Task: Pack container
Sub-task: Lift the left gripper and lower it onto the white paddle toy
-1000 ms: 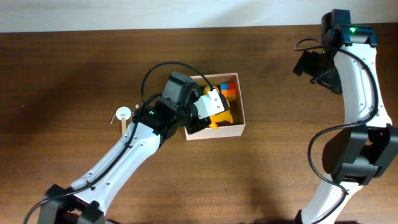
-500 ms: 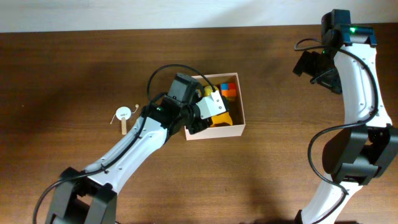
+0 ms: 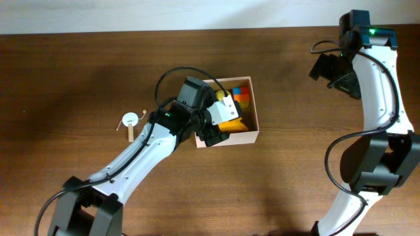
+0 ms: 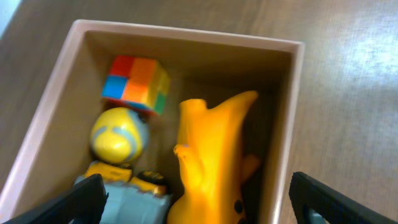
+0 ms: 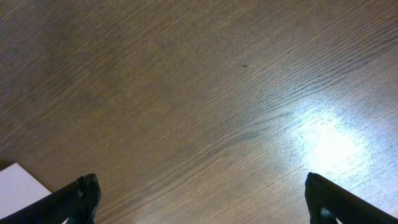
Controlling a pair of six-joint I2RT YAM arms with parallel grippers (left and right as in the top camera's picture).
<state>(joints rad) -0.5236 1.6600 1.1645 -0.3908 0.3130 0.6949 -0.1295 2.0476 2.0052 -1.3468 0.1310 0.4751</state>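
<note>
The container (image 3: 256, 115) is a shallow white-walled box in the middle of the table. In the left wrist view its rim (image 4: 186, 35) frames a multicoloured cube (image 4: 135, 84), a yellow ball and a tall orange-yellow toy (image 4: 211, 149). My left gripper (image 3: 218, 123) hovers over the container's near-left part. Seen from the wrist, the left gripper (image 4: 199, 202) is open, its fingers wide on either side of the orange-yellow toy without touching it. My right gripper (image 3: 330, 68) hangs open at the far right, and the right gripper (image 5: 202, 199) has only bare wood below it.
A small white round disc on a wooden stick (image 3: 130, 122) lies on the table left of the container. A white corner (image 5: 18, 183) shows at the lower left of the right wrist view. The table's far edge runs along the top.
My left gripper has gone from shut to open over the container, and the orange-yellow toy now rests inside. The right arm has not moved.
</note>
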